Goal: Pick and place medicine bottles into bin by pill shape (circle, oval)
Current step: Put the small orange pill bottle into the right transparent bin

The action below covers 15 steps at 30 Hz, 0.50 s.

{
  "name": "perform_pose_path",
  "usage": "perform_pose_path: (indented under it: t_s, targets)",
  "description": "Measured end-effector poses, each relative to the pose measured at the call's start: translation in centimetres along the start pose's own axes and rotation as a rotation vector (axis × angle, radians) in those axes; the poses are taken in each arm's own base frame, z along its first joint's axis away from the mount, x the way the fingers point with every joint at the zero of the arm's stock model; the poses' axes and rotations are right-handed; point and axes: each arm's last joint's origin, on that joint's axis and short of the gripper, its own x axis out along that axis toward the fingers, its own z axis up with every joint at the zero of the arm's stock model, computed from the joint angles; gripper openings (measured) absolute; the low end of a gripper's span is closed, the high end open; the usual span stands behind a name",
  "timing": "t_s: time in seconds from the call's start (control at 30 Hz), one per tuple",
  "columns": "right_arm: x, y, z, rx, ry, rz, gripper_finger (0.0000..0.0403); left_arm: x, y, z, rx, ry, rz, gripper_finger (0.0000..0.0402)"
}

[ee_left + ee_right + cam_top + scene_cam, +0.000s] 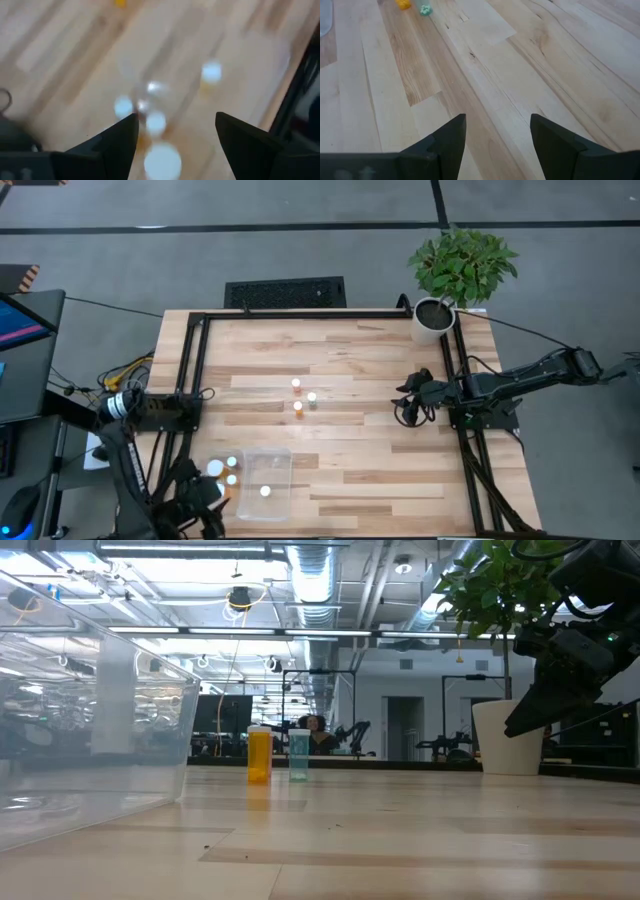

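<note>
The bin [266,482] sits on the counter [350,380] with one bottle [265,491] inside. Four more bottles [230,471] stand just beside it, right in front of the left jaws [175,135], which are wide apart and empty. Three bottles [298,407] stand mid-counter, well ahead of the right jaws [497,137], also apart and empty.

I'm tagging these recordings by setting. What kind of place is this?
Probably a robotics lab or open workshop. Exposed ceiling ducts run overhead, another robot arm stands on a bench far behind, and the wooden table carries a black metal frame for mounting arms.
</note>
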Motion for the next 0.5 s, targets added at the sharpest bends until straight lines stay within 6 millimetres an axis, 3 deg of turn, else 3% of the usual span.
perform_pose_path:
  t_s: [0.13,0.3,0.5]
  targets:
    - [0.0,0.0,0.0,-0.007,0.000,0.000,0.0234,0.9,-0.1,3.8,0.084,-0.040,0.011,0.0258]
    - [0.0,0.0,0.0,-0.008,0.002,-0.001,0.0234,4.5,0.4,8.8,0.285,-0.032,0.129,0.0258]
    - [0.0,0.0,0.0,-0.008,0.002,-0.001,0.0234,8.5,2.6,14.8,0.410,-0.099,0.313,0.0258]
